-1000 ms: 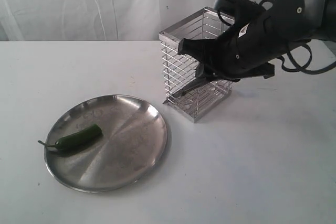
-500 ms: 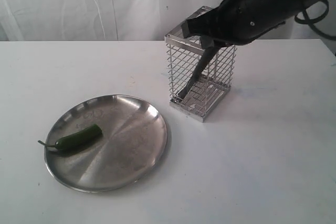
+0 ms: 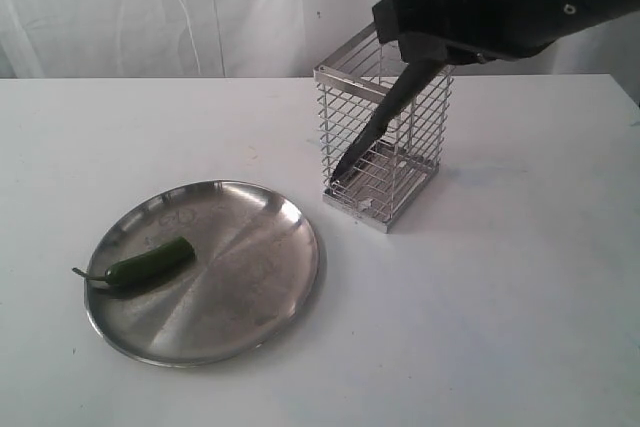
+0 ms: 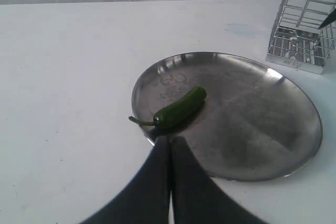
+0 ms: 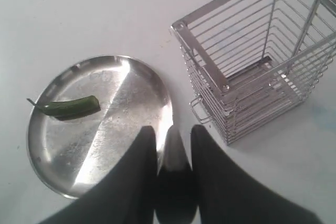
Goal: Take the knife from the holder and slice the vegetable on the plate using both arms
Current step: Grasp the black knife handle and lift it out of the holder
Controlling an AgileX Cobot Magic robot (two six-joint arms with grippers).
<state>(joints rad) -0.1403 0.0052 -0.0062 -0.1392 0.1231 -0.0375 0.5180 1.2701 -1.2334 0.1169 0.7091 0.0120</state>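
- My right gripper (image 5: 173,129) pinches the knife (image 3: 383,119), blade clear of the holder (image 3: 345,84)
- My left gripper (image 4: 170,141) is pressed together
- The vegetable (image 3: 150,262) lies uncut on the plate (image 3: 270,282)

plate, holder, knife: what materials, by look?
Plate: likely stainless steel, shiny but scuffed; bright glare, fine scratches.
Holder: thin silver metal wire, bright finish, plated or stainless; bars glint.
Knife: matte black all over; coated metal or plastic, can't tell.

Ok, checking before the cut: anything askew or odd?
Nothing stands out. The holder stands upright, the knife is clear of it in the right fingers, and the pepper lies whole on the plate.
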